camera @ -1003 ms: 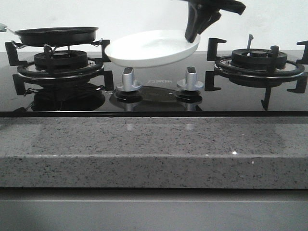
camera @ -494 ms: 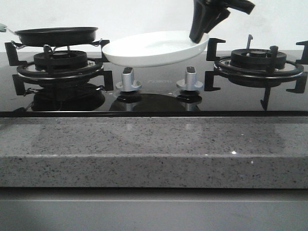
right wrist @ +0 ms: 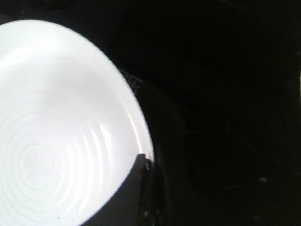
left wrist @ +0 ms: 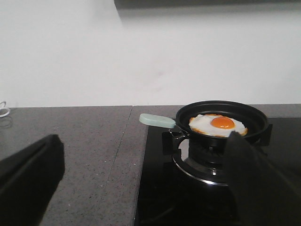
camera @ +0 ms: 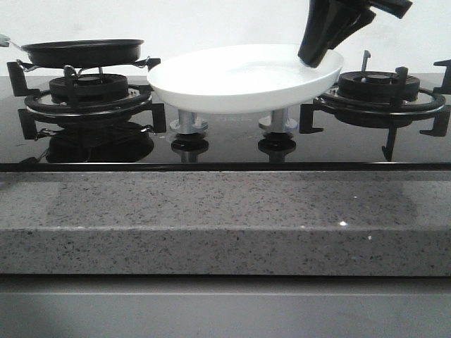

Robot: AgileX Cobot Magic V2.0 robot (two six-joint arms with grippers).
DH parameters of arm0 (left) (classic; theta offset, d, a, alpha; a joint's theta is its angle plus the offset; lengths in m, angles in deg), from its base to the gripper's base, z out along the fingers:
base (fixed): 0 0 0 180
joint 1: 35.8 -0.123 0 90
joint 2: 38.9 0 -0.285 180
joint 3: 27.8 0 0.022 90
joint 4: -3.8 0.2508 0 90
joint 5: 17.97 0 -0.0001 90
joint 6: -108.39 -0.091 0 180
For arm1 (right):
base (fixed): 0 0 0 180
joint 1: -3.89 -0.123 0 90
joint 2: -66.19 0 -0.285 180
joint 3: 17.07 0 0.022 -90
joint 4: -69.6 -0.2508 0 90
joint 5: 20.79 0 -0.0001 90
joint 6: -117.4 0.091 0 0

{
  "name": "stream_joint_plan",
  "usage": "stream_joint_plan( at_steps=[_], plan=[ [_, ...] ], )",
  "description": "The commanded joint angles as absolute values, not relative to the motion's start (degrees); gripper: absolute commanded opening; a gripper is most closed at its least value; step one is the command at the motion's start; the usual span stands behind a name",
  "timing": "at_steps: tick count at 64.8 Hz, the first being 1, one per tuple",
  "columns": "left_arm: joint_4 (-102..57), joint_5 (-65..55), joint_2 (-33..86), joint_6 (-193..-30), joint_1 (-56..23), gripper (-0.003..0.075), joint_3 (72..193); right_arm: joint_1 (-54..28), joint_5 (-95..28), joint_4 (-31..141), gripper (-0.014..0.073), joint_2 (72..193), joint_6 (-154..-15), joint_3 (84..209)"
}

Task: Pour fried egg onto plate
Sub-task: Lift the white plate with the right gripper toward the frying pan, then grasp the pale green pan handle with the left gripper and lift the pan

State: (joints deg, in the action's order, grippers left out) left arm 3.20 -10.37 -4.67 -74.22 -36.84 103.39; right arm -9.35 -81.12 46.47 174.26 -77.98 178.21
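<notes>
Plate (camera: 239,81) held by rim in right gripper (camera: 318,55), raised over stove knobs. Fried egg (left wrist: 217,125) in frying pan (left wrist: 221,120) on left burner. Left gripper (left wrist: 141,183) wide, empty. Keep plate level, beside pan.

A kitchen: gas hob (camera: 232,137) with burner grates (camera: 380,95) set in a granite counter (camera: 225,218).

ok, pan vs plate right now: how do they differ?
Colour: the frying pan is black, the plate plain white.
Support: the pan sits on the left burner grate; the plate is held above the stove knobs by the right gripper, clamped on its rim.
Contents: the pan holds the fried egg, yolk up; the plate is empty.
Size: the plate looks wider.
Both are round and shallow.
</notes>
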Motion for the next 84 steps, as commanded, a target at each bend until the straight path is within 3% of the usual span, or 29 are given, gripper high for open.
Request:
stream_joint_plan(
  at_steps=[1,36,46,56,84],
  plan=[
    [2.9,-15.3,-4.0,-73.9,-36.8,0.0672,105.3,-9.2,-75.5,41.6,-0.0057,169.8,-80.9,176.5],
    [2.3,-15.1,-4.0,-73.9,-36.8,0.0672,105.3,-9.2,-72.8,39.2,-0.0057,169.6,-82.3,174.6],
    [-9.0,-12.0,-2.4,-73.9,-37.1,0.0672,106.0,-9.2,-72.8,39.2,-0.0057,169.6,-82.3,174.6],
    [-24.4,-4.6,6.8,-73.9,-38.8,0.0672,110.3,-9.2,-72.8,39.2,-0.0057,169.6,-82.3,174.6],
    [-44.2,11.6,35.7,-81.1,-43.6,0.0672,130.2,-9.2,-72.8,39.2,-0.0057,169.6,-82.3,174.6]
  ],
)
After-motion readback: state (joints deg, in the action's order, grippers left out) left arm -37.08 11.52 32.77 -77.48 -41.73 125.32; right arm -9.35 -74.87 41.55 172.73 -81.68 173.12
